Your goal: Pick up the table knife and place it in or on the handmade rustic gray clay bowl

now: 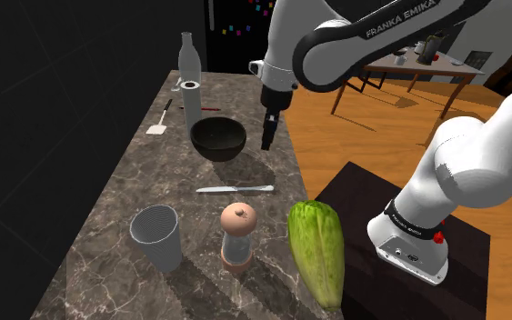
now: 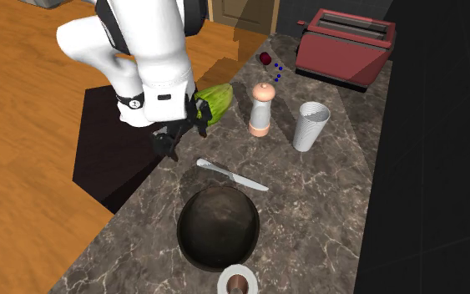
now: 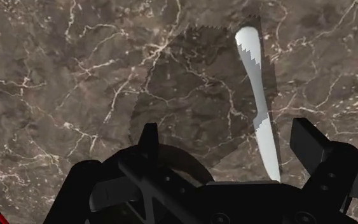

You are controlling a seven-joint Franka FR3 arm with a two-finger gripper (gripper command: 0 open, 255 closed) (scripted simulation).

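The gripper (image 3: pixel 228 137) is held pointing down, fingers (image 3: pixel 149 139) spread wide (nothing gripped); the knife (image 3: pixel 260 95) is seen below it, near one finger.

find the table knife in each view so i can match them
Shoulder view: table knife mid-counter, between dark bowl and pepper mill.
Second exterior view: knife between the same bowl and mill.
Wrist view: knife on the marble, ahead of the open gripper.
Landmark: bowl, both exterior views.

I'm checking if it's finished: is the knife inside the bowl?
No, the knife lies flat on the counter, apart from the dark bowl.
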